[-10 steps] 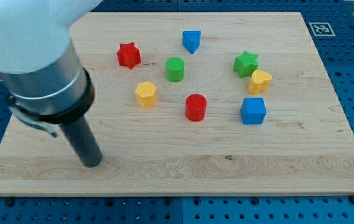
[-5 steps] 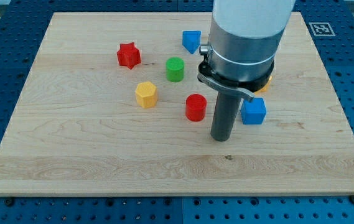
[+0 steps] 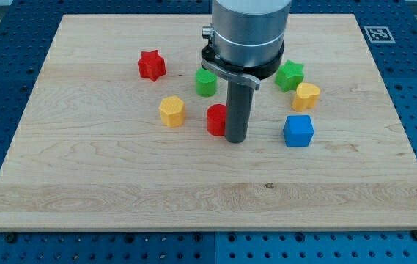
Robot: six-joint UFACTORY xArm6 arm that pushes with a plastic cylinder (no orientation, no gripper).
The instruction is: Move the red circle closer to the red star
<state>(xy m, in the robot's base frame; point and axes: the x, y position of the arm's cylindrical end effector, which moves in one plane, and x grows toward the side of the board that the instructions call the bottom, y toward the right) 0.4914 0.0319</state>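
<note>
The red circle (image 3: 216, 119) stands near the board's middle, partly hidden on its right side by my rod. My tip (image 3: 235, 137) rests on the board touching the red circle's right side. The red star (image 3: 151, 65) lies toward the view's top left, well apart from the red circle. A yellow hexagonal block (image 3: 171, 111) sits between them, just left of the red circle.
A green cylinder (image 3: 206, 82) stands just above the red circle. A green star (image 3: 290, 75), a yellow heart-like block (image 3: 306, 96) and a blue cube (image 3: 298, 130) lie to the right. The arm hides the blue block at the top. The wooden board (image 3: 120, 191) carries all.
My tip swept from the board's left to the red circle's lower right, then pressed in from the right. The red circle has slid left and slightly up, toward the yellow block.
</note>
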